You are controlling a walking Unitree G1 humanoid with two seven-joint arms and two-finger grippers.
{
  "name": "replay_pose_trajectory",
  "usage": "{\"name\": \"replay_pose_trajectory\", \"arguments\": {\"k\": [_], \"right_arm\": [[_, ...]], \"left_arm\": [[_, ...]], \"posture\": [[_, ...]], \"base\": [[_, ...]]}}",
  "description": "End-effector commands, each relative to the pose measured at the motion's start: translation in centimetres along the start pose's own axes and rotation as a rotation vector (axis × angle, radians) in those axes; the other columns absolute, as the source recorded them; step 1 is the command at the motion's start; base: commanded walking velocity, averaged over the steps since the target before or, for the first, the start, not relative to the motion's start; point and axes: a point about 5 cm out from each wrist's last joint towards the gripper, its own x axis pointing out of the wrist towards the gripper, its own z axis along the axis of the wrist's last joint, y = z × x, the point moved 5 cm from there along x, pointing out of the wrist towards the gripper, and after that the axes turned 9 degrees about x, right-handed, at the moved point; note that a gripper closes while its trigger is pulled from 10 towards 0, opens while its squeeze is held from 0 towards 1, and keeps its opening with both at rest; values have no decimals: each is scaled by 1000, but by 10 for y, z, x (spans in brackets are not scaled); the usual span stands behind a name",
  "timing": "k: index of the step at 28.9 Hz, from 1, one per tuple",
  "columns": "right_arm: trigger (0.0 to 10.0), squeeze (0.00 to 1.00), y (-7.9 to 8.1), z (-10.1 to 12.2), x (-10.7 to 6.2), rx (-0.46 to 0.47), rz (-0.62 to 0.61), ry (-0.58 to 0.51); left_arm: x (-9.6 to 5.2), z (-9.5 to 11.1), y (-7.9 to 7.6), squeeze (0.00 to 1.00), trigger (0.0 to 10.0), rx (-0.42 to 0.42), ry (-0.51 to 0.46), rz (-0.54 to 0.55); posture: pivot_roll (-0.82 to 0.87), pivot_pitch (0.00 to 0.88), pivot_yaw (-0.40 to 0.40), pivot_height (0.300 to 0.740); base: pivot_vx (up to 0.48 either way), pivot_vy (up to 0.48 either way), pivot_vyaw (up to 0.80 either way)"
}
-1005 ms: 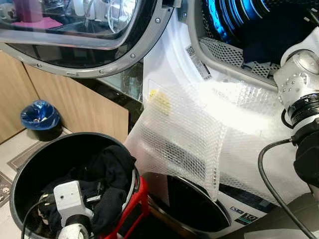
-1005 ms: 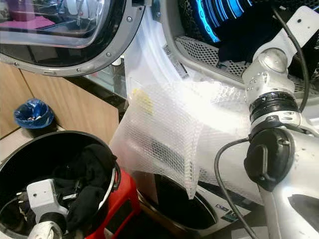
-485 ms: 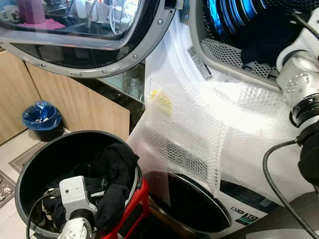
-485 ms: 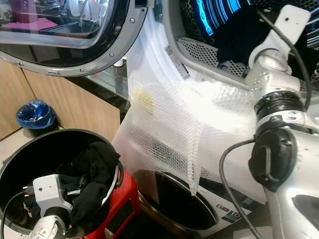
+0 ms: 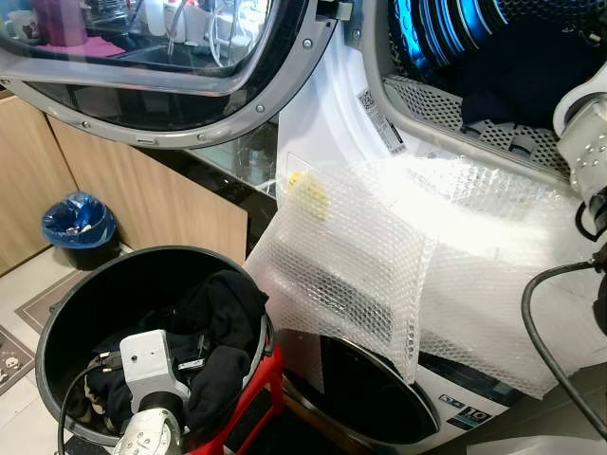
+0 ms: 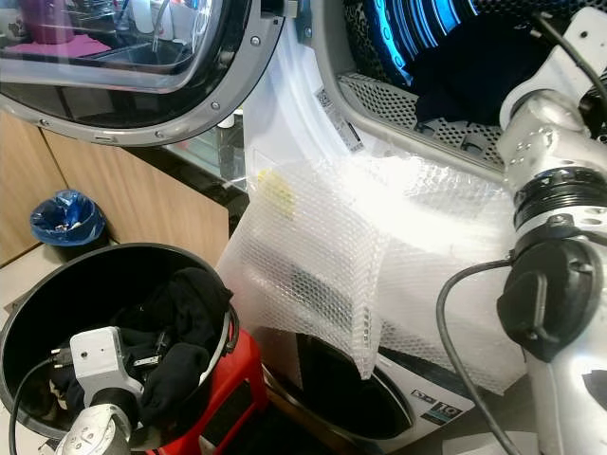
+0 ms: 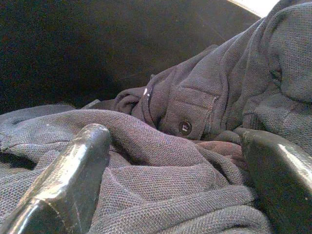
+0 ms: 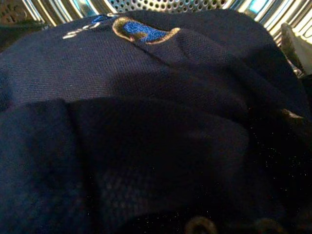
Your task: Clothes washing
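Bubble wrap [image 5: 398, 256] drapes the washer's [image 5: 327, 114] front below the open drum [image 6: 398, 66]. My left jaws [image 7: 170, 170] sit released around dark clothes [image 5: 213, 332] in the black bucket [image 5: 66, 313]; right jaws' state I cannot tell. Risk: clothes snagging that wrap during transfer.

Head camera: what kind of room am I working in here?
Most likely a home kitchen or laundry corner: a front-loading washer with its round door swung open, wooden cabinets beside it, and a black bucket of dark clothes on a red stool.
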Motion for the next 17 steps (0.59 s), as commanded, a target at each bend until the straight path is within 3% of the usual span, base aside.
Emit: {"name": "replay_pose_trajectory", "arguments": {"k": [1,5,10,15,17], "right_arm": [[10000,0,-4,19,-2,9,0,-33],[10000,0,-9,20,-2,-20,3,-17],[10000,0,-39,5,0,-79,-85,22],[10000,0,-71,-19,0,-65,-162,111],[10000,0,-73,-19,-1,-60,-164,115]], "left_arm": [[-7,-41,-21,0,10000,-11,160,-79],[-6,-42,-18,0,10000,-7,160,-73],[-6,-44,-21,0,10000,-8,163,-79],[-8,-45,-25,0,10000,-5,171,-95],[-8,-45,-25,0,10000,-4,171,-96]], "posture": [[110,111,-223,740],[94,112,-225,740],[78,115,-226,740],[72,122,-218,740],[72,122,-218,740]], "base": [[0,0,0],[0,0,0],[0,0,0],[0,0,0],[0,0,0]]}}
